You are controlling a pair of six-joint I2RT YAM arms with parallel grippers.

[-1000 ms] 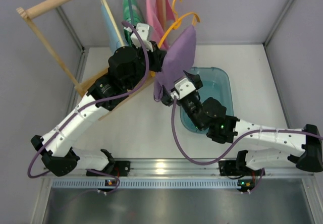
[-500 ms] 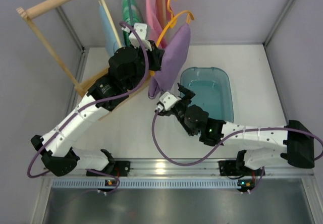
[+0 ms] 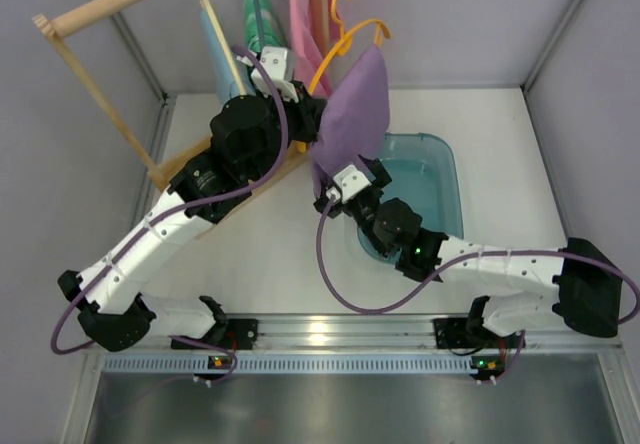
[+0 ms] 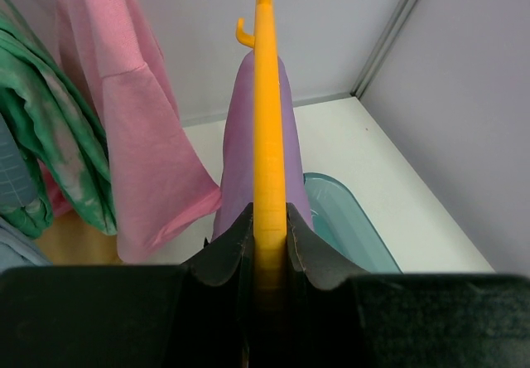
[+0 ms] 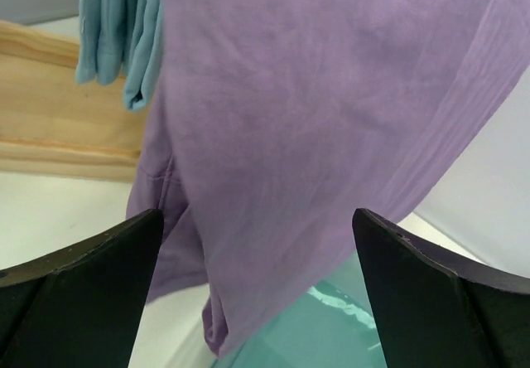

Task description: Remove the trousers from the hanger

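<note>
Trousers draped over hanger, above far middle of counter, left of tub. Left pincer clenched on hanger. Right pincer spread wide, empty, near lower cloth. Cloth looks soft, light, limp; best pinch lower edge.

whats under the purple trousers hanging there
Just below the hem of the trousers, the teal tub and a strip of white table show. The cloth covers a corner of the tub, so what lies there cannot be seen.
</note>
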